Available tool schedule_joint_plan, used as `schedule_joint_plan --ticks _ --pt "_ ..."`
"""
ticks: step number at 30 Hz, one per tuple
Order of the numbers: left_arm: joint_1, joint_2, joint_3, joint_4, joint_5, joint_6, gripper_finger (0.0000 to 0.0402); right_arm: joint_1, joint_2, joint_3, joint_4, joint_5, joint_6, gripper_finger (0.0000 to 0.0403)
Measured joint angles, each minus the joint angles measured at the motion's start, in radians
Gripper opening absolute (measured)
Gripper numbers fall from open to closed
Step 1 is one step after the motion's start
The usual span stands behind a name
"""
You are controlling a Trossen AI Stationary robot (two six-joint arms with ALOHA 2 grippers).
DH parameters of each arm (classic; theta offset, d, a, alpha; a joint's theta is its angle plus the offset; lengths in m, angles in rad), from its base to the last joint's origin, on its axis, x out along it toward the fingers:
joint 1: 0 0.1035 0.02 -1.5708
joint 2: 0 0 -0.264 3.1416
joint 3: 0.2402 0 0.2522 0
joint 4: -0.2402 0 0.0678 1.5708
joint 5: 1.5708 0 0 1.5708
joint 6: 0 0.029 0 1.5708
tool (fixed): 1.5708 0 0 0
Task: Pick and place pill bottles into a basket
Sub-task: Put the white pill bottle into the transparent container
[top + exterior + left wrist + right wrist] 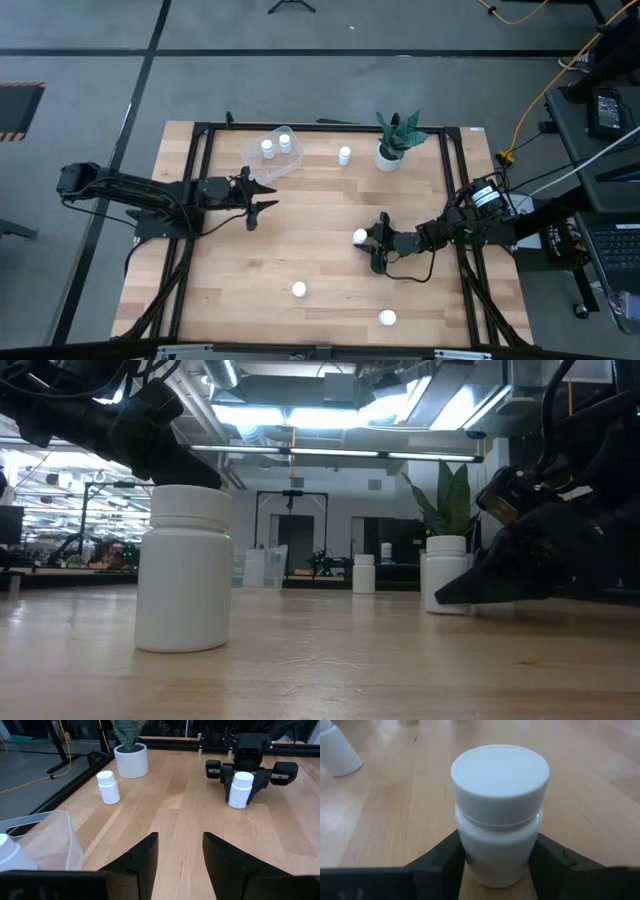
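1. Two bottles wait closest to the bottom edge of the high view: one pill bottle (299, 289) at lower centre and another (387, 318) at lower right, both standing free, well apart from either arm.
2. Just above them, right of centre, the right gripper (368, 243) has its fingers on either side of a third bottle (359, 236). The right wrist view shows both dark fingers touching the bottle's body below the cap, so it looks pinched, with the bottle upright and low at the table. This reads as the grasp step.
3. Next call, as I judge it: lift straight up, then carry toward the upper left of the frame without clipping the loose bottle (345, 155) near the plant pot (388, 157).
4. The right arm reaches in low from the right edge, stretched flat along the wood.
5. At centre left, the left gripper (262, 196) hangs with fingers spread, holding nothing, pointing right just below the basket.
6. Farthest off, at upper centre-left, the basket (259, 152) already holds two bottles.
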Motion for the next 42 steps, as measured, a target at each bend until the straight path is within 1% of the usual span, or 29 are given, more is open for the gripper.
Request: schedule_joint_plan --ticks 1,5,11,15,24,30,34,40,42 --pt "0.000 0.000 0.000 0.000 0.000 0.000 0.0147 0.000 0.000 0.000 0.001 0.000 -0.007 0.0164" --pt "0.000 0.000 0.000 0.000 -0.001 0.000 0.0146 0.000 0.000 0.000 0.002 -0.002 -0.010 0.0163" --pt "0.000 0.000 0.000 0.000 -0.004 0.000 0.0146 0.000 0.000 0.000 0.051 -0.039 -0.046 0.0162" --pt "0.000 0.000 0.000 0.000 -0.004 0.000 0.0146 -0.017 0.000 0.000 0.100 -0.095 -0.060 0.0161" --pt "0.000 0.000 0.000 0.000 -0.004 0.000 0.0145 -0.090 0.000 0.038 0.105 -0.222 -0.083 0.0160" --pt "0.000 0.000 0.000 0.000 -0.004 0.000 0.0148 -0.107 -0.005 0.043 0.102 -0.258 -0.110 0.0160" --pt "0.000 0.000 0.000 0.000 -0.004 0.000 0.0147 -0.120 -0.076 0.042 0.061 -0.290 -0.121 0.0160" --pt "0.000 0.000 0.000 0.001 -0.004 0.000 0.0147 -0.158 -0.258 0.043 -0.167 -0.291 -0.168 0.0160" --pt "0.000 0.000 0.000 0.001 -0.004 0.000 0.0148 -0.181 -0.313 0.043 -0.223 -0.313 -0.180 0.0160"
